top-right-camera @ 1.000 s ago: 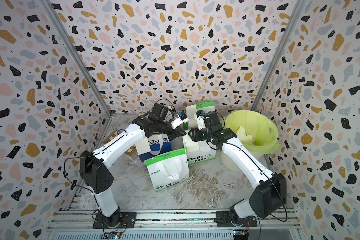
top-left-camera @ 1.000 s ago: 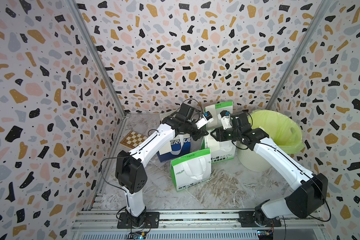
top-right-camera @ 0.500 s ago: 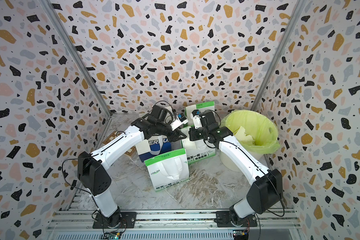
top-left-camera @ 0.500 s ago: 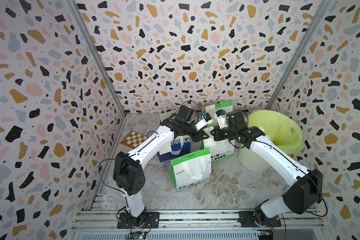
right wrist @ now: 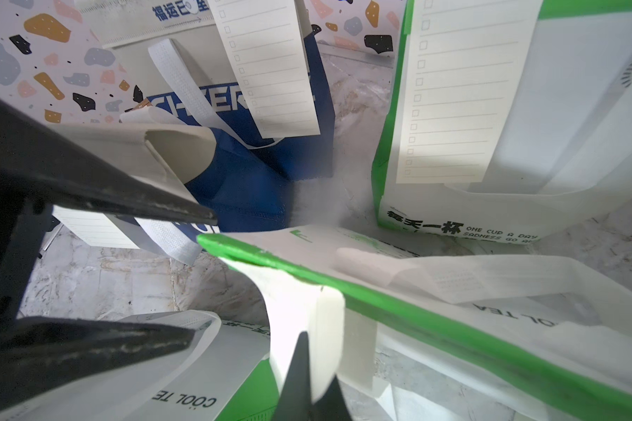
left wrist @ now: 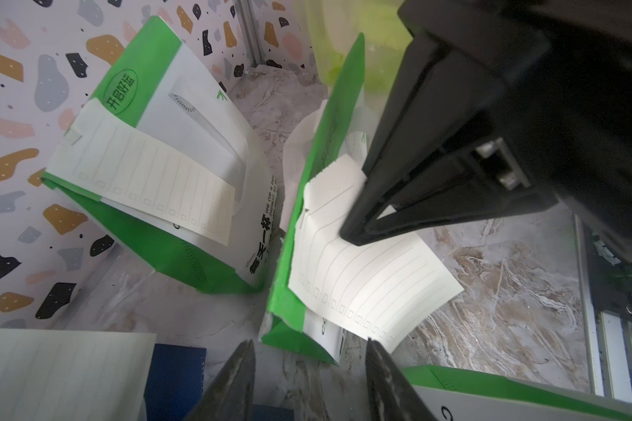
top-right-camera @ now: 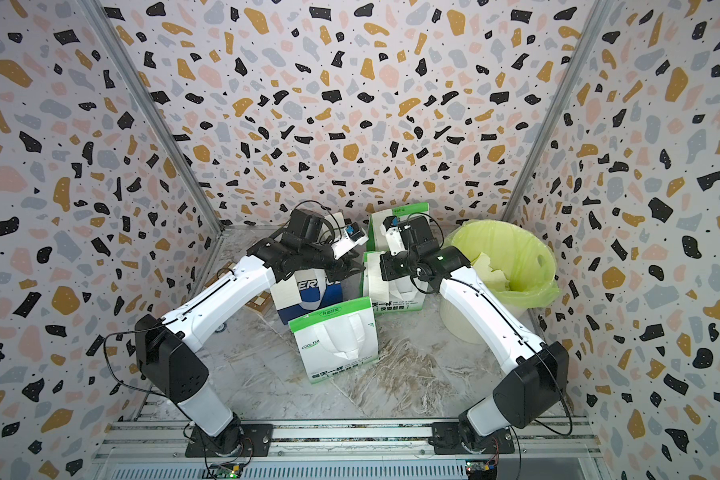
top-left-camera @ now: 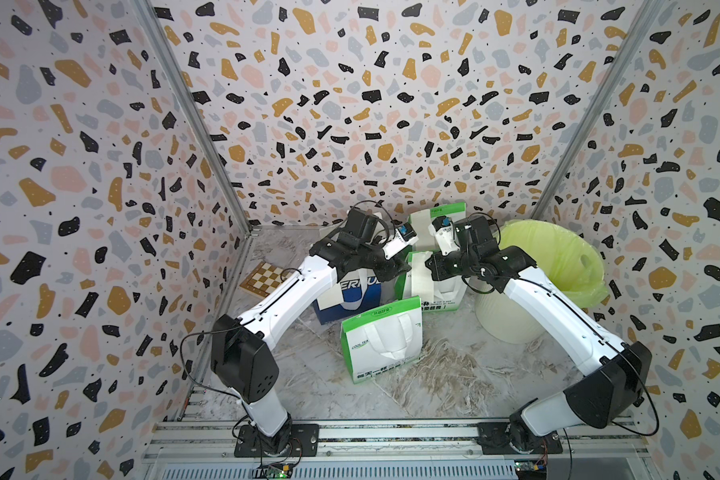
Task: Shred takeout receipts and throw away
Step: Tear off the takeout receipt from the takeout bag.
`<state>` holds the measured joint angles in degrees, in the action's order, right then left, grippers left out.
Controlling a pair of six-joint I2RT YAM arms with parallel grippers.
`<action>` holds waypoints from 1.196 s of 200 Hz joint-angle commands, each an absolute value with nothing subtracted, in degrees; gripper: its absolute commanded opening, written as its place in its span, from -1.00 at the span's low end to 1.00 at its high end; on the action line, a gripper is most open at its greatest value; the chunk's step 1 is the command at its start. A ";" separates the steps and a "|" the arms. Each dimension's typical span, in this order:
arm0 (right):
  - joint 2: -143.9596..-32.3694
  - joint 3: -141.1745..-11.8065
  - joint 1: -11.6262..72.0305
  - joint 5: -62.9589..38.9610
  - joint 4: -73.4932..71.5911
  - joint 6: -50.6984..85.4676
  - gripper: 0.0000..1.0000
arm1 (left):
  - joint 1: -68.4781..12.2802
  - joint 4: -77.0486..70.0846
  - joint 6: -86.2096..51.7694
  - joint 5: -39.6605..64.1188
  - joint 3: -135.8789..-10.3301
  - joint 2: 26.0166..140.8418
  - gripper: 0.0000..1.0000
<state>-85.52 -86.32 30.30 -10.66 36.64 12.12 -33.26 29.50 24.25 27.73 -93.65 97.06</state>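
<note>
Marbled counter (top-left-camera: 316,374) is seen beneath everything. Nearest, the left jaws are parted, nothing between them. Just ahead of them a receipt (left wrist: 373,277) is hung on a green bag (left wrist: 281,313), its free end curled toward them. Near its ragged upper edge it is clamped by the right jaws. Should the left jaws be closed too deep, bag wall could be caught with the paper and the bag dragged over. With an uneven pull, only a scrap may be torn off. Beyond the right jaws a bin (top-left-camera: 566,266) is placed; pieces released early would be dropped short.
</note>
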 commanded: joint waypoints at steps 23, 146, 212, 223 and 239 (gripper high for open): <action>-84.20 -88.24 30.36 -10.67 37.97 10.54 -1.00 | -33.05 23.59 24.48 27.96 -92.94 97.52 -0.01; -83.01 -90.91 26.10 -17.13 43.06 3.83 -1.00 | -33.03 27.79 31.79 30.23 -93.09 99.76 -0.10; -82.86 -89.15 26.24 -22.24 40.98 5.05 -1.00 | -33.13 21.41 25.03 34.51 -92.63 100.75 -0.07; -82.88 -89.03 26.35 -22.42 40.87 5.26 -1.00 | -33.27 21.28 24.55 34.98 -93.01 101.31 -0.07; -82.88 -89.16 26.36 -22.35 40.87 5.36 -1.00 | -33.66 21.43 24.45 35.04 -93.32 102.01 -0.07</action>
<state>-85.34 -88.47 26.13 -20.53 41.93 4.91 -33.17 24.69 26.37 32.75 -93.34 100.82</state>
